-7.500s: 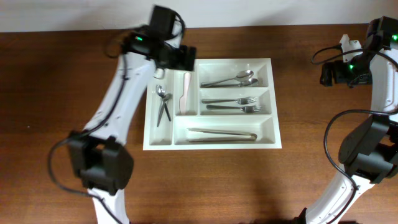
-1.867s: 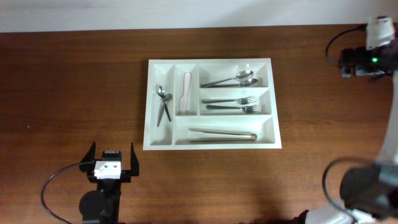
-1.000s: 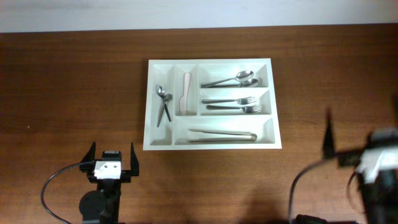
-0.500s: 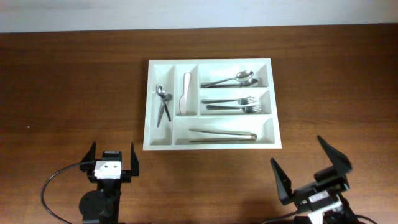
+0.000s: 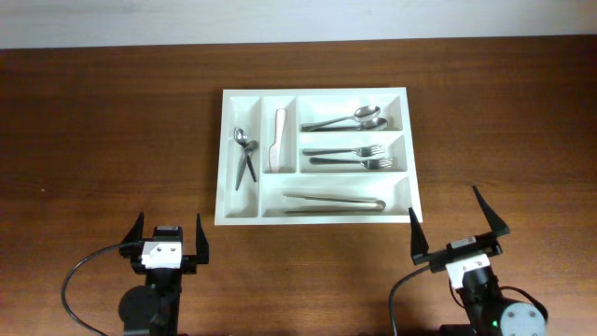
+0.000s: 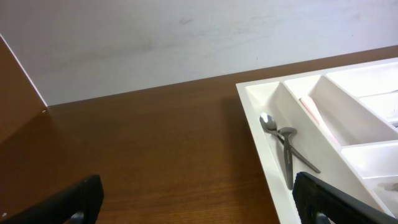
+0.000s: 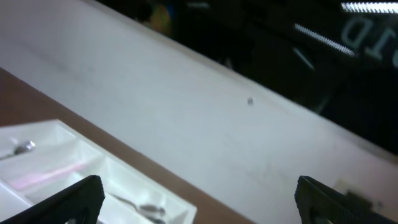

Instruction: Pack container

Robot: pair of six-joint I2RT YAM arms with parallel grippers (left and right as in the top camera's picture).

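My left pincer [image 5: 169, 233] and right pincer [image 5: 446, 217] are held above the desk, folded back, gaping empty. Both face the large white rectangular plastic tray [image 5: 317, 92].

Item count, desk top:

- Container [image 5: 317, 221]: one, with five compartments, two narrow and three wide.
- Small spoons [image 5: 244, 155]: two, in the narrow compartment along the container's left edge.
- Pale knife [image 5: 277, 142]: one, in the second narrow compartment.
- Large spoons [image 5: 358, 118]: two, in the wide compartment at the far right corner.
- Forks [image 5: 360, 157]: two, in the middle wide compartment.
- Tongs [image 5: 334, 201]: one pair, in the wide compartment along the near edge.
- Grippers: two, the left gripper [image 5: 168, 222] and the right gripper [image 5: 444, 202], above the desk's near edge.
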